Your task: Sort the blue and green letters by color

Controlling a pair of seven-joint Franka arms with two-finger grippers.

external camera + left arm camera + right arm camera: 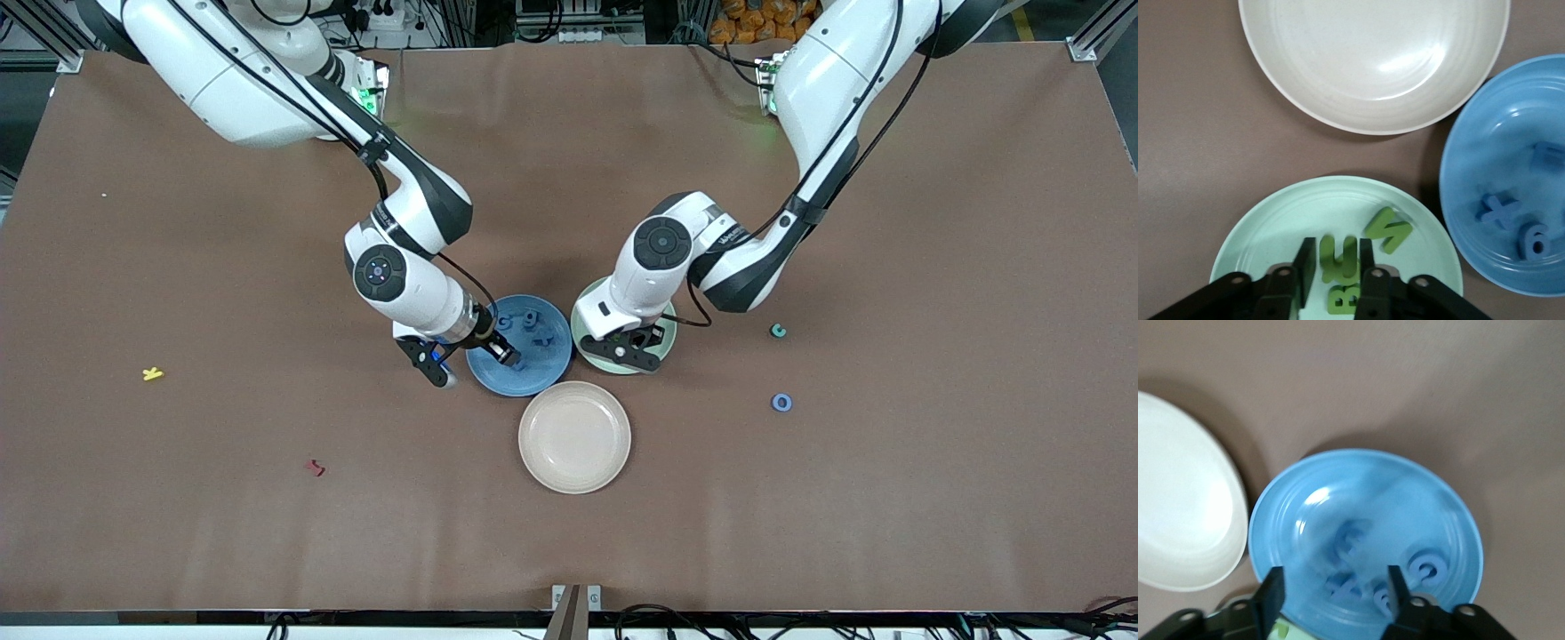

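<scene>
My left gripper hangs low over the pale green plate. Its fingers stand slightly apart on either side of a green letter, with thin gaps showing. Two more green letters lie in that plate. My right gripper is open wide over the blue plate, which holds blue letters. On the table toward the left arm's end lie a green letter and a blue ring letter.
An empty beige plate sits nearer the front camera, touching distance from both coloured plates. A yellow letter and a red letter lie toward the right arm's end of the brown table.
</scene>
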